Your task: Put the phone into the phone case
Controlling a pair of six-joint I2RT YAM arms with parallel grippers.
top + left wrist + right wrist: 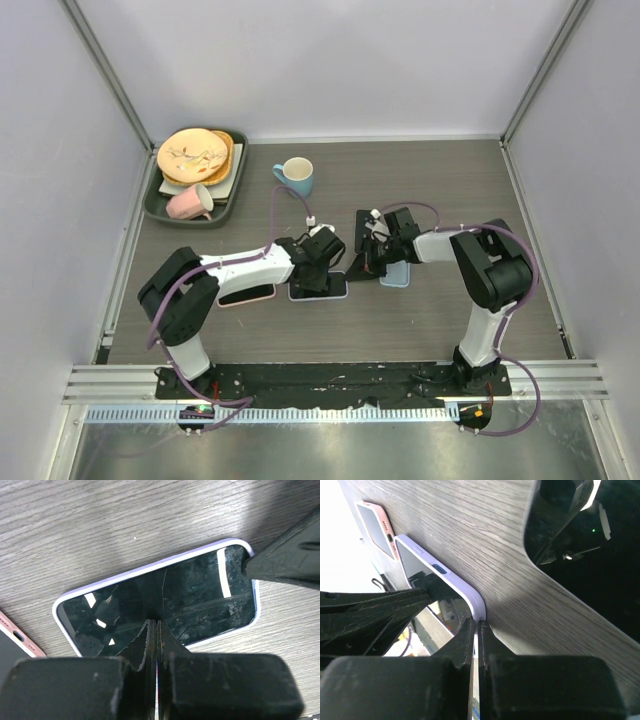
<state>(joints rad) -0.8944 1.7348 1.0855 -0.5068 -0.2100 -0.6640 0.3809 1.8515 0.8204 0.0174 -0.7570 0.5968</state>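
Top external | phone (326,292) flat, scrn up | long axis L-R

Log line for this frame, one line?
black-screened phone inside lilac phone case; left gripper shut, tips on screen; right gripper shut at case corner

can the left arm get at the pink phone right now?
Probably, after backing off: the pink phone lies free beside the lavender-cased phone, but the left gripper is shut, tips down on that one.
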